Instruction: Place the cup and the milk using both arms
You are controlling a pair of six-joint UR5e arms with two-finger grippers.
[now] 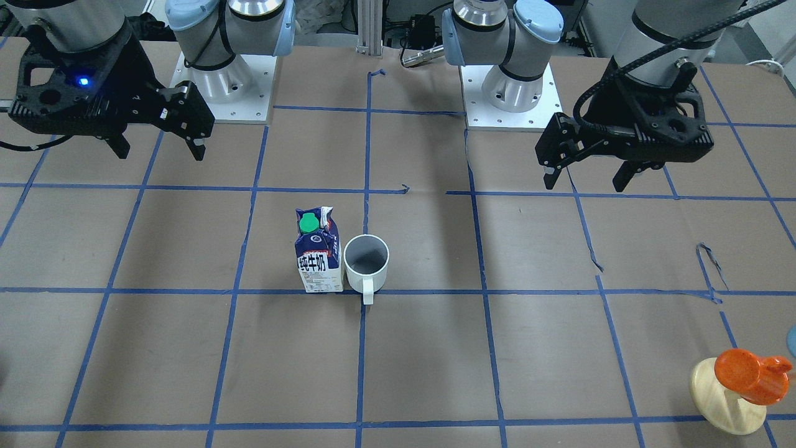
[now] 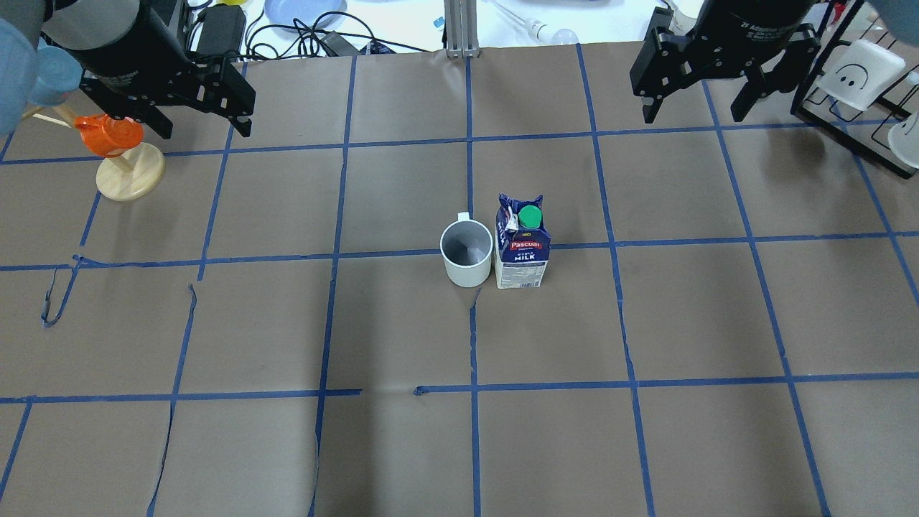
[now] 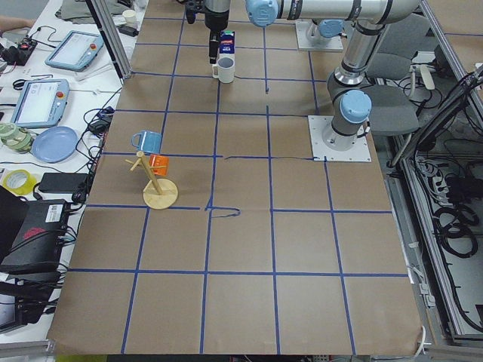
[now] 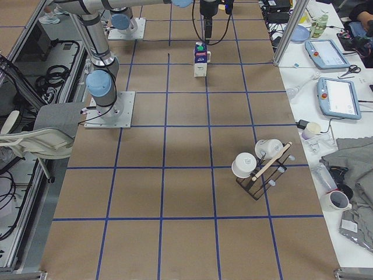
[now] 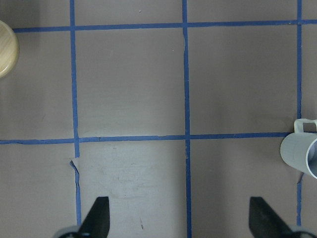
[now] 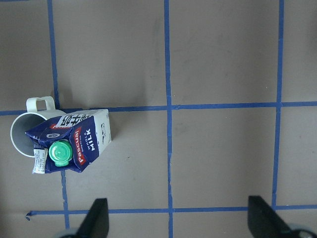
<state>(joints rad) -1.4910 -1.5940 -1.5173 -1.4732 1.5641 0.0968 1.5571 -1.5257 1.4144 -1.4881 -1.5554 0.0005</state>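
Note:
The white cup (image 1: 367,264) and the blue-and-white milk carton (image 1: 319,252) with a green cap stand upright, side by side and touching, near the table's middle. In the overhead view the cup (image 2: 467,253) is left of the milk (image 2: 523,244). My left gripper (image 2: 207,131) hovers open and empty over the far left of the table; it also shows in the front view (image 1: 584,185). My right gripper (image 2: 694,115) hovers open and empty at the far right; it too shows in the front view (image 1: 160,154). The left wrist view shows the cup (image 5: 302,153) at its right edge. The right wrist view shows the milk (image 6: 74,141) and the cup (image 6: 25,131).
An orange cup (image 2: 108,136) hangs on a pale wooden stand (image 2: 129,179) off to the side of my left gripper. A black wire rack with white mugs (image 2: 861,72) stands by my right gripper. Blue tape lines grid the brown table cover.

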